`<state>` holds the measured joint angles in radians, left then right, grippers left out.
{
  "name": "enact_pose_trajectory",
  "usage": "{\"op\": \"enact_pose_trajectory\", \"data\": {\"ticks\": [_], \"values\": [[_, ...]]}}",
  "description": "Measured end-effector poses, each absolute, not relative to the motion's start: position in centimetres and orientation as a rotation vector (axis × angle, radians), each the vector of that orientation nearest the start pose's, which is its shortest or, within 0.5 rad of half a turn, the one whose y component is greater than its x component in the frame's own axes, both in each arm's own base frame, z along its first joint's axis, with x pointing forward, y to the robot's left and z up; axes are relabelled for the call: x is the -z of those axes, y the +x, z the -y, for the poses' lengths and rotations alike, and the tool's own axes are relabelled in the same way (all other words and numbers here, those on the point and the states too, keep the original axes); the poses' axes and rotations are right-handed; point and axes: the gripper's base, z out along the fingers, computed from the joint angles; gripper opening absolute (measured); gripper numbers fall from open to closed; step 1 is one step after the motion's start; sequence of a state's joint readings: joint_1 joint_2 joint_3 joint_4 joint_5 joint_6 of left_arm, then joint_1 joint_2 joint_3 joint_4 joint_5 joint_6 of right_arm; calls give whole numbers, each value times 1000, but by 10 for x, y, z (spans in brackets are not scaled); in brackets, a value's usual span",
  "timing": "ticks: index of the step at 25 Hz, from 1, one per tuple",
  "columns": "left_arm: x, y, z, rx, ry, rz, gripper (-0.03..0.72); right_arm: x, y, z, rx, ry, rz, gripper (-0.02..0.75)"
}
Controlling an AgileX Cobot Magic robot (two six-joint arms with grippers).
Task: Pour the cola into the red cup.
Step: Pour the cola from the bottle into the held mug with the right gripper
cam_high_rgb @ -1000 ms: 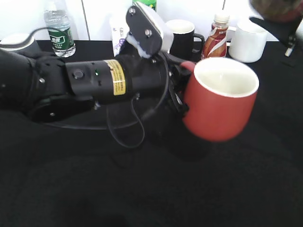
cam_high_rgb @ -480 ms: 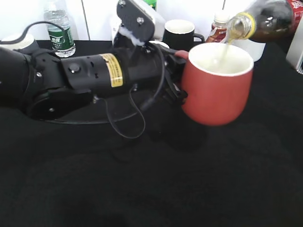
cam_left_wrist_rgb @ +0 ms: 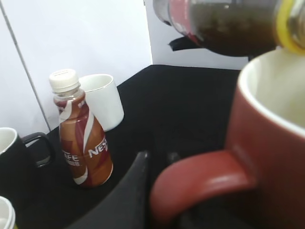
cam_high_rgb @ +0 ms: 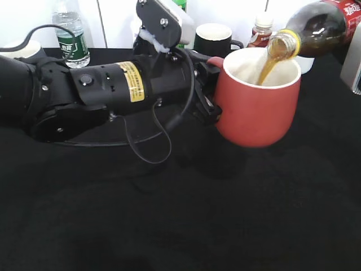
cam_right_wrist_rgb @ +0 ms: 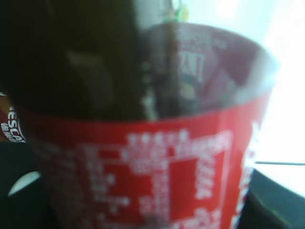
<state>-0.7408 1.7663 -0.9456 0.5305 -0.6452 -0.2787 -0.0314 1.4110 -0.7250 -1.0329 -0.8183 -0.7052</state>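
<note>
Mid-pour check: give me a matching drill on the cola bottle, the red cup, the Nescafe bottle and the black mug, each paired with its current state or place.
Things:
1. cola bottle
2. red cup
3. Nescafe bottle
4. black mug

States:
A. upright and capped, at the back by a white cup
B. held off the table by its handle
C. tipped, a brown stream leaving its mouth
D. standing at the back, behind the left arm

Pairs: 1-C, 2-B, 3-A, 4-D

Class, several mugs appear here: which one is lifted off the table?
The red cup, held by its handle in the left pincer with cola streaming in; the black mug and white mug stand on the table.
</note>
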Motion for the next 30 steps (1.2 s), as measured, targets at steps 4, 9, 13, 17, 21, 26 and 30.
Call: {"op": "enact_pose_trajectory", "data": {"ticks": [4,9,13,17,21,26,30], "values": [[-227,261,277,687,987,-1473,62,-278,285,-48,666,-1496,-784,494],[-227,260,277,683,1008,-1465,62,-278,285,-48,675,-1501,-776,494],[-226,260,277,680,1016,-1464,61,-278,285,-48,694,-1512,-758,494],[-225,260,277,673,1024,-1467,62,-278,285,-48,721,-1527,-726,493],[-225,260,277,669,1030,-1470,62,-279,285,-49,747,-1539,-697,493],[-225,260,277,668,1033,-1469,62,-279,285,-49,753,-1539,-687,493],[-225,260,277,667,1035,-1468,62,-279,285,-49,754,-1540,-684,493]]}}
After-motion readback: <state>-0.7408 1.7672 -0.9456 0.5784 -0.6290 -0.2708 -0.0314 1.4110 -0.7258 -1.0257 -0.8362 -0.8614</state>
